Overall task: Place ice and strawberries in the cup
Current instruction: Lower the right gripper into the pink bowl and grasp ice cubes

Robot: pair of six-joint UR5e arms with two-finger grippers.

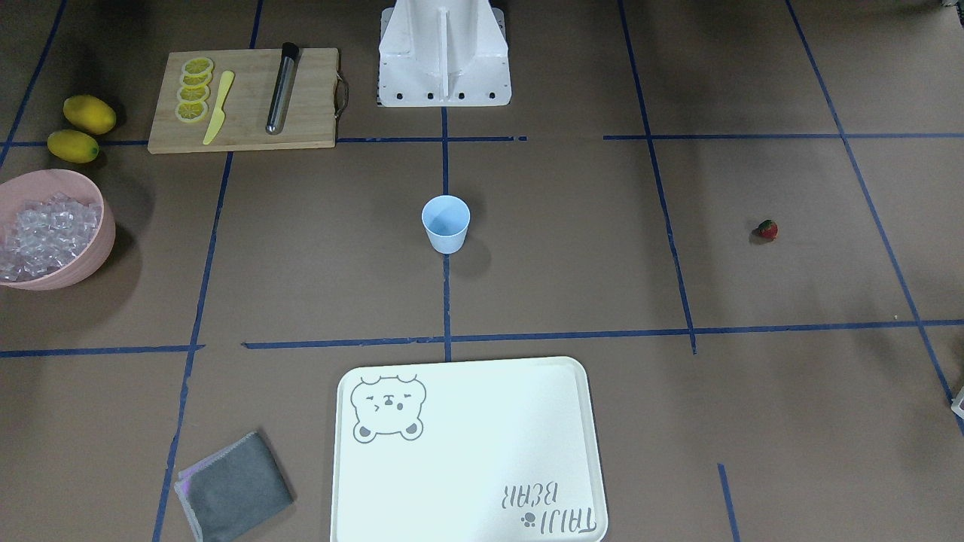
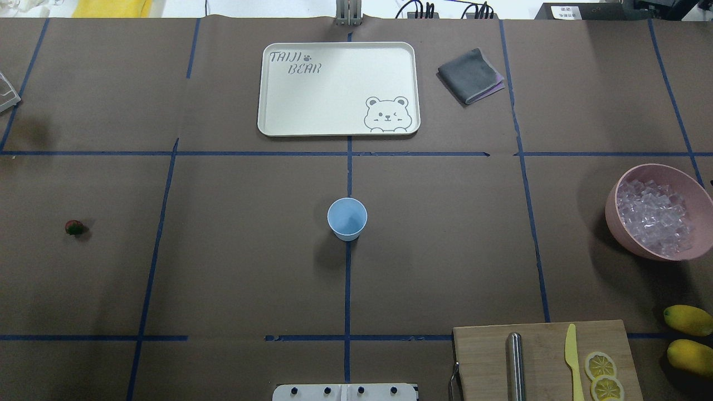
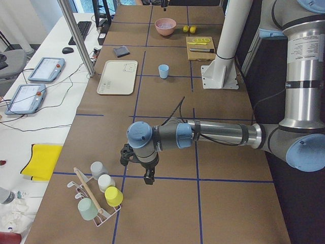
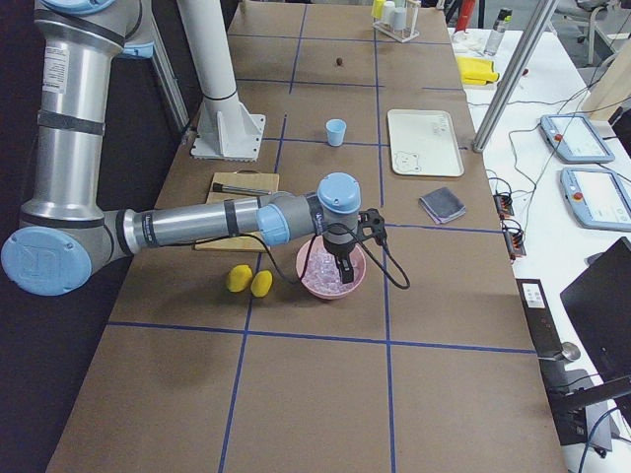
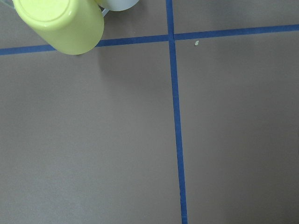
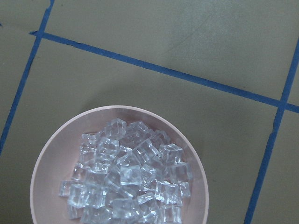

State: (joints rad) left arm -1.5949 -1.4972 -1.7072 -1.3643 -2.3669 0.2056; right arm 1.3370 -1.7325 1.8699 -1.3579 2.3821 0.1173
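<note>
The pale blue cup (image 1: 446,223) (image 2: 347,218) stands upright and empty at the table's middle. Many clear ice (image 2: 654,217) (image 6: 126,179) cubes fill the pink bowl (image 2: 613,196) on the robot's right. One red strawberry (image 1: 767,229) (image 2: 74,227) lies alone far out on the robot's left. My right gripper (image 4: 345,272) hangs just over the ice bowl. My left gripper (image 3: 148,177) hovers high over bare table beyond the strawberry, beside a rack of cups. Both grippers show only in the side views, and both are wide open.
A white bear tray (image 2: 267,89) and a folded grey cloth (image 2: 469,75) lie on the far side. A cutting board (image 2: 540,340) carries lemon slices, a yellow knife and a metal rod; two lemons (image 2: 689,336) lie beside it. A yellow cup (image 5: 60,23) sits on the rack (image 3: 96,201).
</note>
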